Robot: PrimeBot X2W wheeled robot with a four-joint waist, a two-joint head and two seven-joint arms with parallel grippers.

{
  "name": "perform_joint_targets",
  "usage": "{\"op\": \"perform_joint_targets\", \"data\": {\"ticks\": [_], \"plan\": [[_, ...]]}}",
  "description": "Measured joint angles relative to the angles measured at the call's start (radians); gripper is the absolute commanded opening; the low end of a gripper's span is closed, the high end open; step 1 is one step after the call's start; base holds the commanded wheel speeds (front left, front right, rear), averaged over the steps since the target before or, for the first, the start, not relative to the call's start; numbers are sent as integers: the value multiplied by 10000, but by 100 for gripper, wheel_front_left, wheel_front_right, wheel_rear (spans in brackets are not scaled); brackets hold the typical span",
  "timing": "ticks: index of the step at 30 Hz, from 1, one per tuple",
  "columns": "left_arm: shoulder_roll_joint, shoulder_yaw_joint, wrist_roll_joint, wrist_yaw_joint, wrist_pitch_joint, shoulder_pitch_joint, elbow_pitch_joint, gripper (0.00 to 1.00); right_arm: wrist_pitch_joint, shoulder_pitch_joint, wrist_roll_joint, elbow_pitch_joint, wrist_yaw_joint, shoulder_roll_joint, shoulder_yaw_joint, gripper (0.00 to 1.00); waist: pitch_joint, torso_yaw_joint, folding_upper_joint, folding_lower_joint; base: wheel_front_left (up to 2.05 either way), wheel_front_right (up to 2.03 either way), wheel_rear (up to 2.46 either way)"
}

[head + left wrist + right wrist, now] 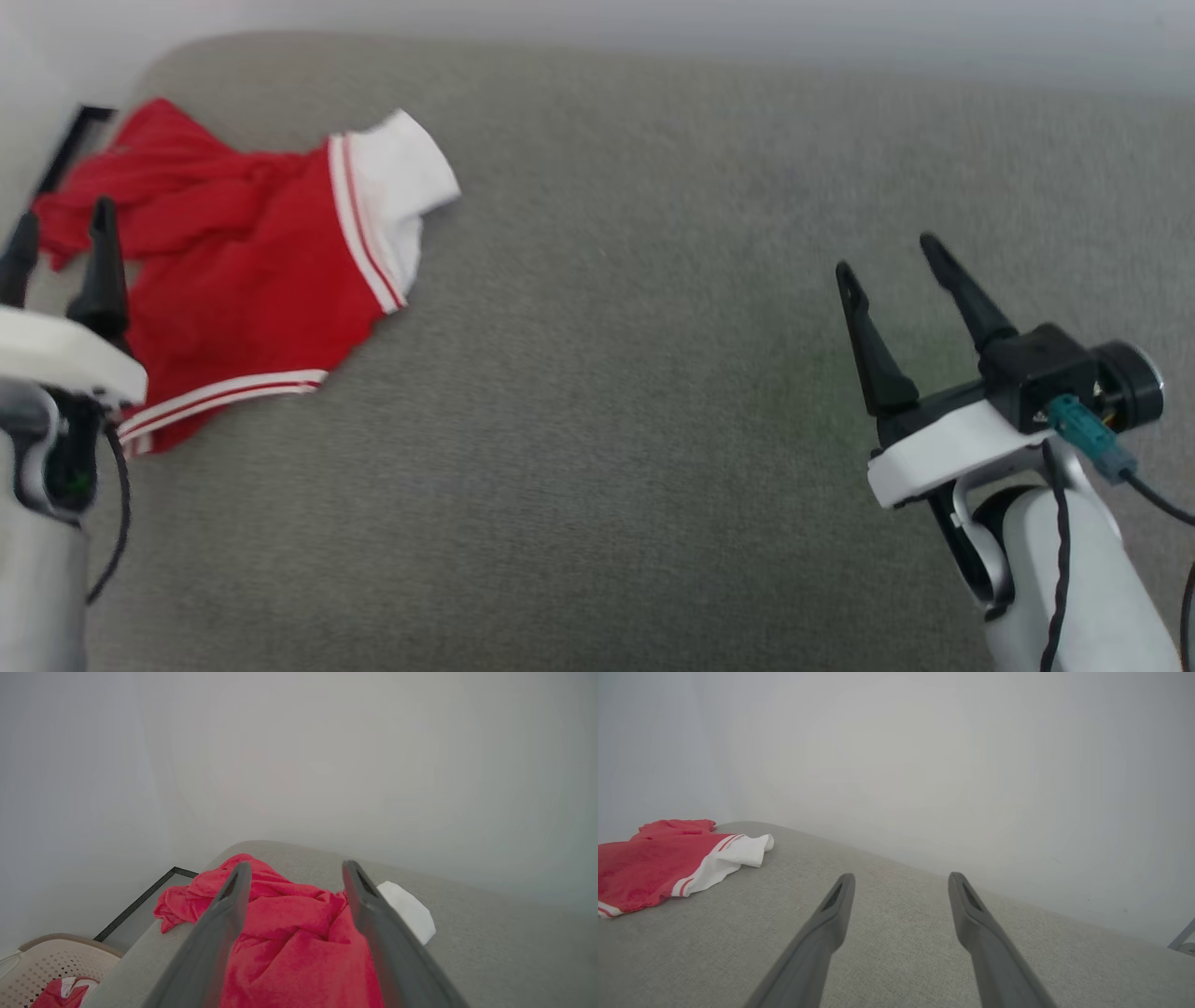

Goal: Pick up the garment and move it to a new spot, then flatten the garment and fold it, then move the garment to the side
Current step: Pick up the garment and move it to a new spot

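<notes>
- Left end effector sits at the near left, its two fingers spread apart and empty; the left wrist view looks between them straight onto bunched red cloth; the tips do not touch it
- Right end effector is also spread apart and empty; it hangs over bare worktop toward the right edge, well apart from the cloth
- Garment lies crumpled at the far left corner of the worktop, its red bulk reaching the left edge; one white cuff points toward the middle, and a striped cuff lies on the near side
- Judged from this, the garment is directly ahead of the left end effector and far to the left of the right one, so the left arm is the nearer for the pick
- No clean long axis shows; the widest run seems to go from the left-edge bunch across to the white cuff, roughly crosswise to the left fingers' pointing
</notes>
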Motion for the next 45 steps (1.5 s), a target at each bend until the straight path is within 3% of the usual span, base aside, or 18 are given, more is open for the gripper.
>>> {"op": "perform_joint_targets", "data": {"ticks": [9,18,27,28,29,30,38,45], "plan": [[755,-1168,-1459,-2,1641,-1913,2531,100,186,-385,-196,-594,0,-42,-65,100,1599,-682,0,0,0,0,0],[894,-1889,-2468,-12,3799,-3276,4717,100,303,-592,-255,-974,0,-92,-165,100,2687,-1097,0,0,0,0,0],[1009,-2211,-2817,-58,4614,-4141,5712,100,418,-790,-263,-1118,0,-107,-213,100,3105,-1169,1,0,0,0,0],[997,-2268,-2817,-58,4575,-4181,5760,86,418,-798,-263,-1116,0,-107,-222,100,3103,-1146,1,0,0,0,0],[984,-2357,-2807,-58,4456,-4205,5797,19,418,-804,-261,-1101,0,-107,-226,100,3082,-1125,1,0,0,0,0],[957,-2439,-2784,-58,4357,-4217,5818,0,418,-805,-259,-1076,0,-109,-232,100,3046,-1102,1,0,0,0,0],[876,-3116,-2658,-31,3638,-4197,5689,0,257,-794,-12,-677,0,-188,-374,100,2398,-849,-1,0,0,0,0],[1494,-3659,-2545,-31,2794,-4118,4968,0,88,-545,105,-355,0,-159,-564,100,1441,-595,0,0,0,0,0]]}}
